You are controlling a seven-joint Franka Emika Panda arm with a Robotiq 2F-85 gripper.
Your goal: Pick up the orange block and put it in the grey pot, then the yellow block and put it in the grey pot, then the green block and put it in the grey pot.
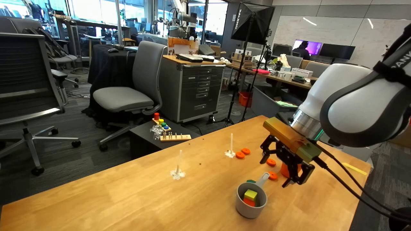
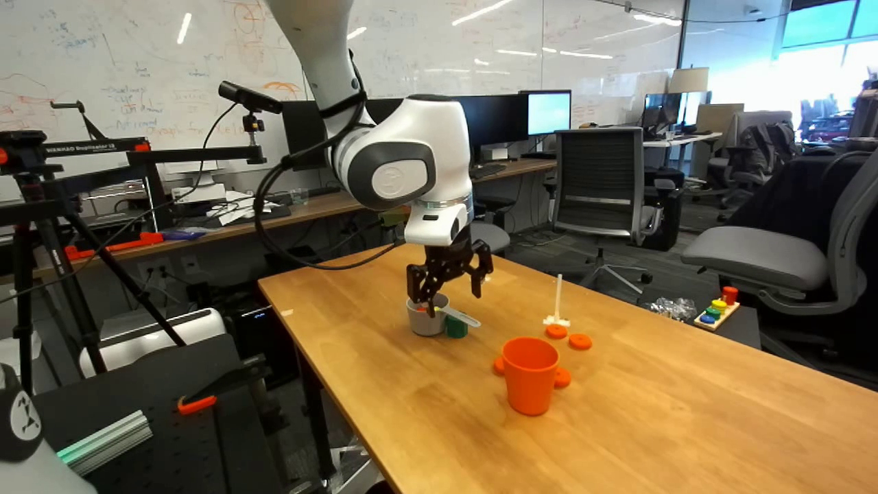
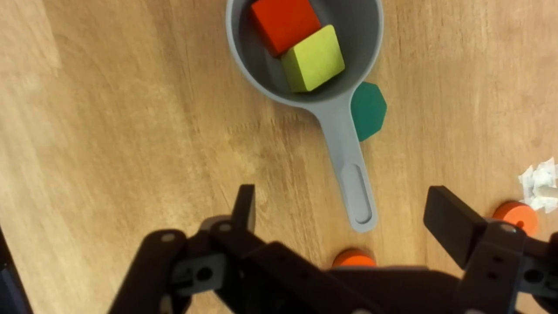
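Gripper point(image 3: 342, 200) hovers, jaws spread wide, nothing held. Handle point(image 3: 348, 163) of pot point(image 3: 359, 35) points toward it; green block point(image 3: 369, 111) sits ahead in wrist view, tucked beside handle's root, toward far edge of table point(image 2: 357, 295) in exterior view. Grip must likely clear handle.

Bright windows point(image 1: 96, 11) are overexposed in both exterior views. Light streaks reflect off the whiteboard point(image 2: 425, 44). The counter point(image 1: 112, 199) is well lit, with pale glare patches and soft shadows. In the wrist view, the gripper point(image 3: 340, 205) is dark and slightly out of focus
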